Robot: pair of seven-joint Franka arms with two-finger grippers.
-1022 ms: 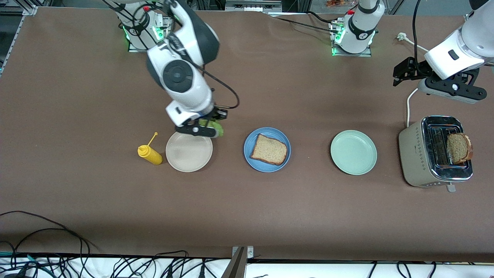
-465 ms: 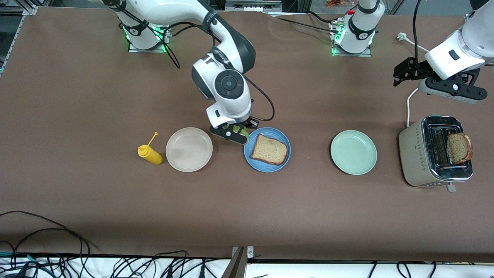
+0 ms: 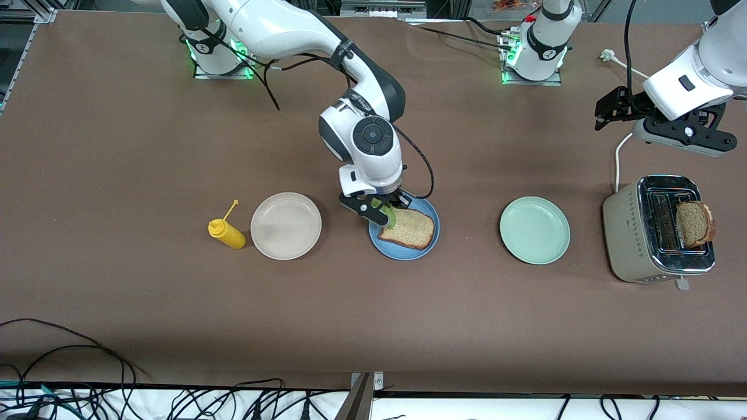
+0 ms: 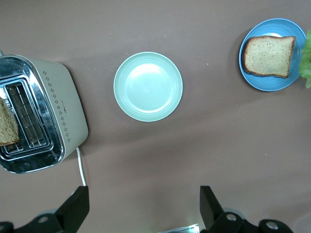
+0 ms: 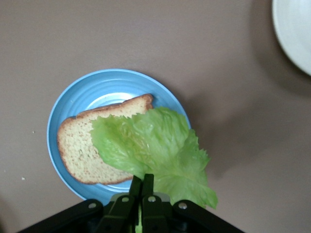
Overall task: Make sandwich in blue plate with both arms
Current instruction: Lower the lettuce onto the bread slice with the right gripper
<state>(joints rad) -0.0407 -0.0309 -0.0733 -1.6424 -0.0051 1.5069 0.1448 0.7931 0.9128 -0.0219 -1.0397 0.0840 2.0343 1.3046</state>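
The blue plate (image 3: pixel 402 252) sits mid-table with one slice of brown toast (image 3: pixel 411 228) lying on it. My right gripper (image 3: pixel 390 217) hangs over the plate's edge, shut on a ruffled green lettuce leaf (image 3: pixel 387 213). In the right wrist view the lettuce (image 5: pixel 150 145) overlaps part of the toast (image 5: pixel 80 145) above the blue plate (image 5: pixel 97 87), pinched in the right gripper (image 5: pixel 141 182). A second toast slice (image 3: pixel 694 223) stands in the toaster. My left gripper (image 3: pixel 602 114) waits open above the table beside the toaster, nothing between its fingers (image 4: pixel 77 206).
A beige plate (image 3: pixel 286 226) and a yellow squeeze bottle (image 3: pixel 226 232) lie toward the right arm's end. A mint-green plate (image 3: pixel 534 230) and the toaster (image 3: pixel 633 233) with its white cord lie toward the left arm's end. Cables run along the table's front edge.
My right arm has carried the lettuce from beside the beige plate across to above the blue plate and its toast. The left arm has not moved.
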